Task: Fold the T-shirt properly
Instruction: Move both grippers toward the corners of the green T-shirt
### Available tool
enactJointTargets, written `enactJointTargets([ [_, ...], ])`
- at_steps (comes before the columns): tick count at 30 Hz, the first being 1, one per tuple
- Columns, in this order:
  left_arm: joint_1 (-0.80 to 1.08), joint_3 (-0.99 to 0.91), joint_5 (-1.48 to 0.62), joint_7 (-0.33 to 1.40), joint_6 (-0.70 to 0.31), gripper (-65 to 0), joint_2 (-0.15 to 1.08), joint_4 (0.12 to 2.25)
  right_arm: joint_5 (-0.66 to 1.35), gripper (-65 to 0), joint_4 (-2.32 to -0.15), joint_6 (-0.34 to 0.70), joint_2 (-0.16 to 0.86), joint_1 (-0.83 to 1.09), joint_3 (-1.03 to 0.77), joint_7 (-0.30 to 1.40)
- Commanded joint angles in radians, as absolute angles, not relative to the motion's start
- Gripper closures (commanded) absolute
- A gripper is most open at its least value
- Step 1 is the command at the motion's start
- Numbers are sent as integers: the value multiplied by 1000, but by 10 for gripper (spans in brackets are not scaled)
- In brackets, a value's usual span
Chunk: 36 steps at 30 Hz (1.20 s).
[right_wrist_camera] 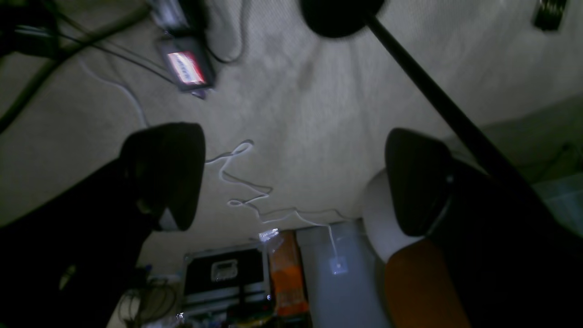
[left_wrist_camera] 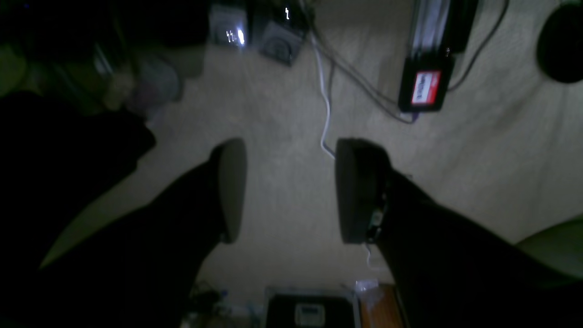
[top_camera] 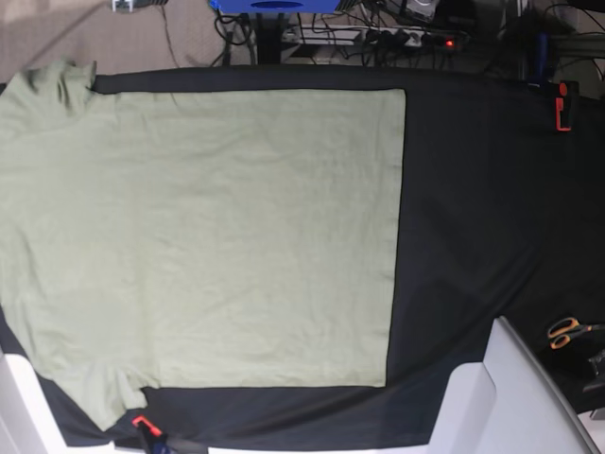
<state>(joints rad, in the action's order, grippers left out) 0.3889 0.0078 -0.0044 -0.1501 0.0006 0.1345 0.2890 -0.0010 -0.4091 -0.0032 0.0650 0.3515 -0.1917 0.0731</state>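
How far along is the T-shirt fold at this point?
Done: only the layout; the T-shirt lies spread flat on the black table cloth with no fold visible. In hand: nothing; the left end effector and right end effector are open, empty and aimed at the floor. Left: every fold.

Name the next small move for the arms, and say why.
Probably bring one arm down to a corner of the T-shirt at its hem. It lies flat and unfolded on the black cloth. Both wrist views show only floor, with the left gripper and right gripper empty, jaws apart, so no fold has begun.
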Motion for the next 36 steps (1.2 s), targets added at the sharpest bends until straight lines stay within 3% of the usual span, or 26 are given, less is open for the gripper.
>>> enactJointTargets([
  [1,409,5,-7,-179,5,-290,137,295,-2,-573,-387,-4,77,357,-194,65],
  [15,507,-2,-8,-240,5,-286,139,444,2,-570,-437,-4,76,406,-205,56],
  [23,877,-2,-239,-232,5,-286,249,1096,36,-570,-1196,-4,65,785,-231,275],
  [30,1093,-68,-380,-239,5,-288,386,1581,196,-575,-1643,1,61,900,-387,403],
  [32,1129,-142,-381,-234,5,-290,384,1687,220,-576,-1725,59,61,903,-441,403],
  [36,1135,-268,-386,-231,4,-290,384,1825,311,-572,-1811,277,53,837,-590,410],
])
